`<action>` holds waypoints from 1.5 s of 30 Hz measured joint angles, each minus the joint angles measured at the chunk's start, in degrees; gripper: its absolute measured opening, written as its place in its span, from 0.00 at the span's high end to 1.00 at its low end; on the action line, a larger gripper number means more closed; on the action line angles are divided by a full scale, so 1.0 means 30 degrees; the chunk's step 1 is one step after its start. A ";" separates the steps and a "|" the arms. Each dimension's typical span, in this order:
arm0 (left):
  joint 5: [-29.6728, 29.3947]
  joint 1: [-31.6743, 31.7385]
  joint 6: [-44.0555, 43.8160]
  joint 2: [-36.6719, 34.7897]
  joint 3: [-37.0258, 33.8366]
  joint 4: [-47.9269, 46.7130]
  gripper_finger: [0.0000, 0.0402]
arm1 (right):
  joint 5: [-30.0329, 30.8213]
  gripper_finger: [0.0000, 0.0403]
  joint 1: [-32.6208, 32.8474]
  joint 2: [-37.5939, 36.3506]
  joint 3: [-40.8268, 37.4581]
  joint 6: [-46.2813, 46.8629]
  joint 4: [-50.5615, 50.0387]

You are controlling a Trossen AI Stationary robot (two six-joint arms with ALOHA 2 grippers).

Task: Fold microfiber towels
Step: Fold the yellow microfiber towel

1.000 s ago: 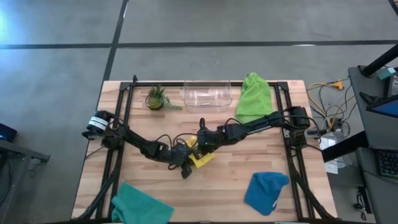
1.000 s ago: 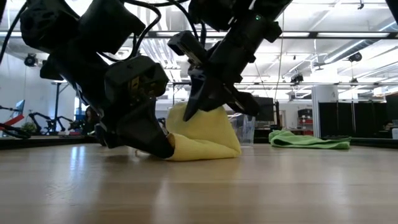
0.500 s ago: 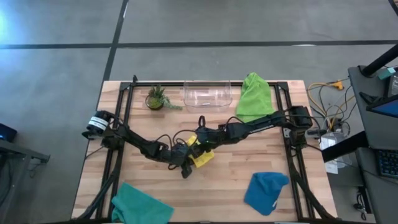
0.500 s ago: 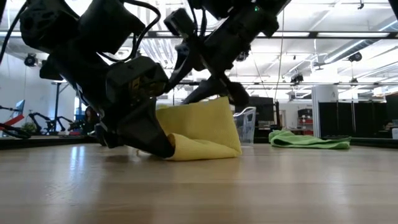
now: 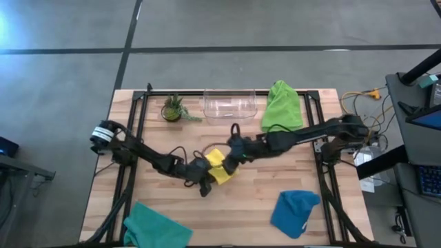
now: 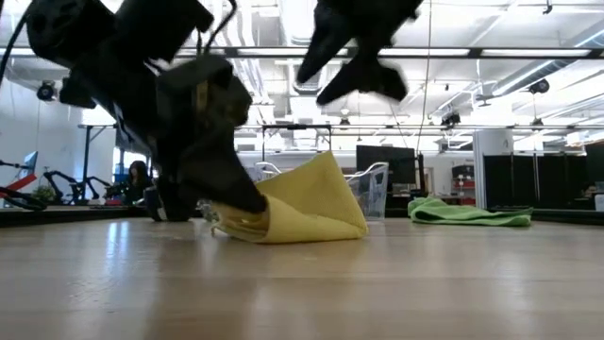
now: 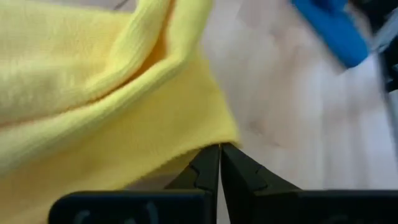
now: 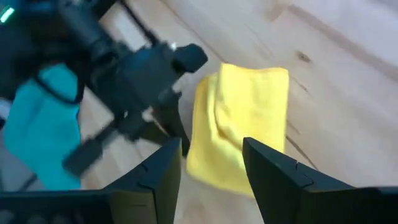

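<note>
**Yellow towel in the middle, one claw clamped on it**

While my left claw (image 7: 219, 163) sat low on the table (image 5: 255, 189), its two fingers were pressed tight together on the near edge of the yellow towel (image 5: 219, 167). That towel lay in a folded heap in the middle of the table, with one corner sticking up. My right claw (image 8: 210, 163) was up in the air just above the towel, fingers partly open, holding nothing. The lime green towel (image 5: 282, 107) lay at the far right, beside the clear bin (image 5: 229, 105). The blue towel (image 5: 295, 211) lay near right. The teal towel (image 5: 155, 228) lay near left.
</note>
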 joint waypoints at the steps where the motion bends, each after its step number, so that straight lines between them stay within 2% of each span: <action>1: -0.0004 0.0005 0.0007 -0.0330 -0.0099 0.0056 1.00 | 0.0286 0.59 0.0233 -0.0311 -0.0080 -0.0211 -0.0324; 6: -0.0096 0.0000 -0.0036 -0.2345 -0.0788 -0.0066 1.00 | 0.0473 0.59 0.1524 -0.0959 -0.2089 -0.0179 0.0308; 10: -0.0385 0.0029 0.0061 -0.3667 -0.0961 -0.0527 1.00 | 0.0570 0.60 0.2269 -0.1723 -0.4950 0.1439 0.3857; 15: -0.1801 0.0511 -0.0007 -0.4707 -0.1144 -0.1853 1.00 | 0.3086 0.63 0.2237 -0.1757 -0.7531 0.4623 0.8043; 21: -0.1528 0.1795 -0.0060 -0.4933 -0.1418 -0.2169 1.00 | 0.3379 0.74 0.1510 -0.0880 -0.8428 0.6508 0.7917; 28: -0.0699 0.3207 -0.0061 -0.4979 -0.1735 -0.2301 1.00 | 0.3183 0.84 0.1134 0.0487 -0.7365 0.6449 0.8039; 37: -0.0288 0.3373 -0.0052 -0.4840 -0.1876 -0.2289 1.00 | 0.0702 0.84 0.0836 0.2369 -0.4716 0.3954 0.7927; 45: -0.0288 0.3373 -0.0051 -0.4840 -0.1912 -0.2273 1.00 | -0.0886 0.84 0.0829 0.3686 -0.2581 0.2631 0.5581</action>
